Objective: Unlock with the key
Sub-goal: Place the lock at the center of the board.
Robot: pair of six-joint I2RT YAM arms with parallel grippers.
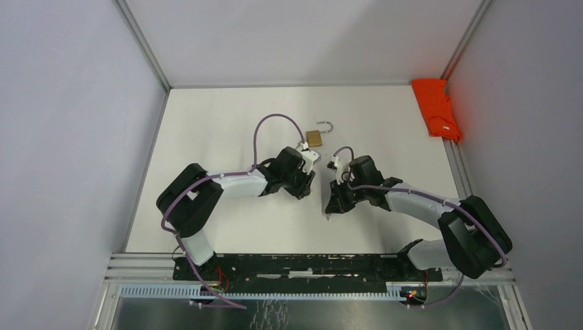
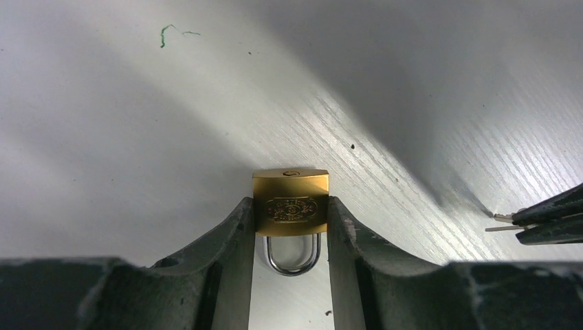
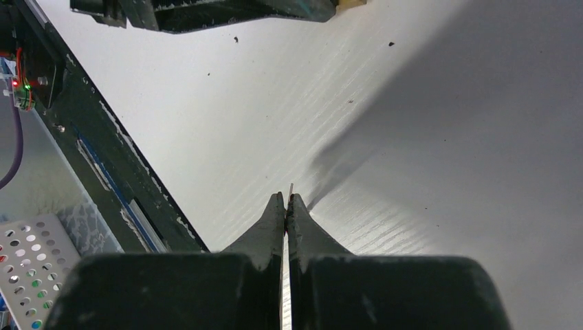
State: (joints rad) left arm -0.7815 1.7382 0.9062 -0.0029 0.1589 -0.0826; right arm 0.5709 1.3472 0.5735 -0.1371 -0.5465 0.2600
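A brass padlock (image 2: 290,205) with a closed-looking silver shackle (image 2: 293,258) sits between my left gripper's (image 2: 290,206) fingers (image 2: 234,234), which press on both sides of its body; its keyhole end faces away. In the top view a second brass padlock (image 1: 315,137) lies just past the left gripper (image 1: 309,154), with a silver hook (image 1: 324,126) beside it. My right gripper (image 3: 286,198) is shut on a thin metal key (image 3: 291,187), whose tip pokes out above the table. In the left wrist view the key (image 2: 500,218) shows at the far right, apart from the padlock. In the top view the right gripper (image 1: 331,212) is below and right of the lock.
An orange cloth (image 1: 436,108) lies at the back right corner. Grey enclosure walls surround the white table (image 1: 227,124). A black mounting rail (image 1: 295,265) runs along the near edge and also shows in the right wrist view (image 3: 89,137).
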